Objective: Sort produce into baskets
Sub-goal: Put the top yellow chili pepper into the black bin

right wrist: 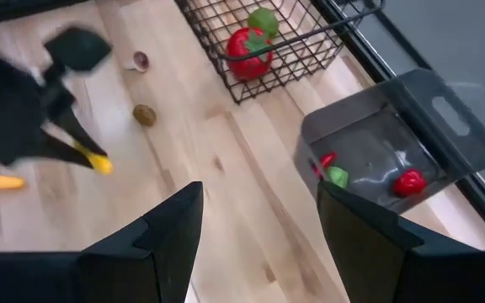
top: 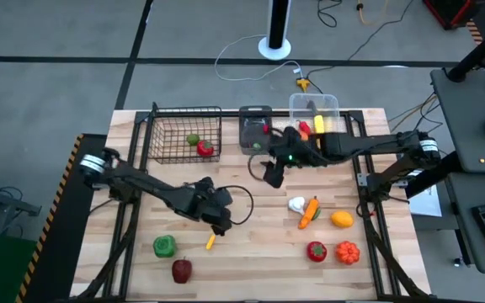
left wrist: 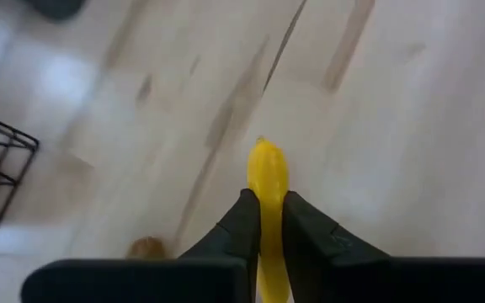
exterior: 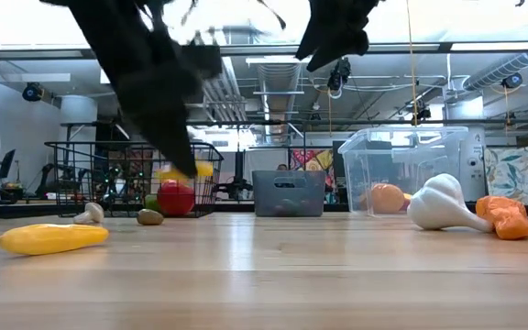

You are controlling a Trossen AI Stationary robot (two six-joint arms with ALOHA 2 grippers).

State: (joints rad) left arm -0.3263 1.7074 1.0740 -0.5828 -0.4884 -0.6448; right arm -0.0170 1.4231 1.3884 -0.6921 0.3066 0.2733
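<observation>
The left gripper (left wrist: 263,220), just left of the table's middle, is clamped on a slim yellow banana (left wrist: 267,181), probably light, stiff and slippery, so a mid-length hold seems best; the right gripper (right wrist: 259,223) waits with its jaws apart.

slim yellow produce piece (left wrist: 267,181) pinched between jaws, above the table.

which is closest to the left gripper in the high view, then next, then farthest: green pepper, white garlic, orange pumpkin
From the left gripper, shut on a yellow piece:
1. green pepper, on its left, near the front edge.
2. white garlic, toward the table's right half.
3. orange pumpkin, front right, farthest.
</observation>
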